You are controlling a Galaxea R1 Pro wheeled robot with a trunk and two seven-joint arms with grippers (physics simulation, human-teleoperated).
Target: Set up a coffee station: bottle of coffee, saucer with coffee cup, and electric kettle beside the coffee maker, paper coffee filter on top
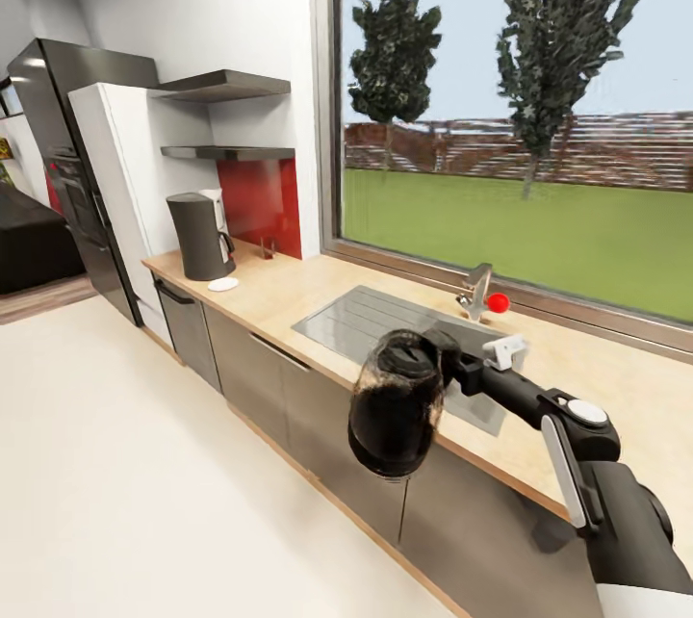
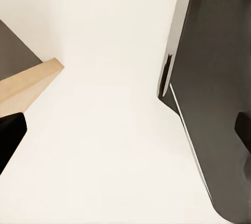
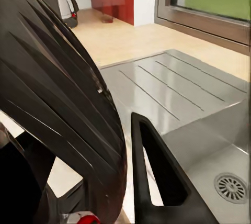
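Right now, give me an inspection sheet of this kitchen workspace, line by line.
Surface: countertop, pale wood look, with an inset grey sink.
Job's things: coffee maker stands at the counter's far end; saucer lies flat in front of it; electric kettle is held off the counter's front edge, dark liquid inside.
Clutter: small red ball beside the tap.
Grippers: right gripper shut on the kettle's handle; left gripper state cannot be told.
Cables: nothing seen.
Surroundings: two dark shelves, red wall panel, fridge, large window onto lawn and trees.
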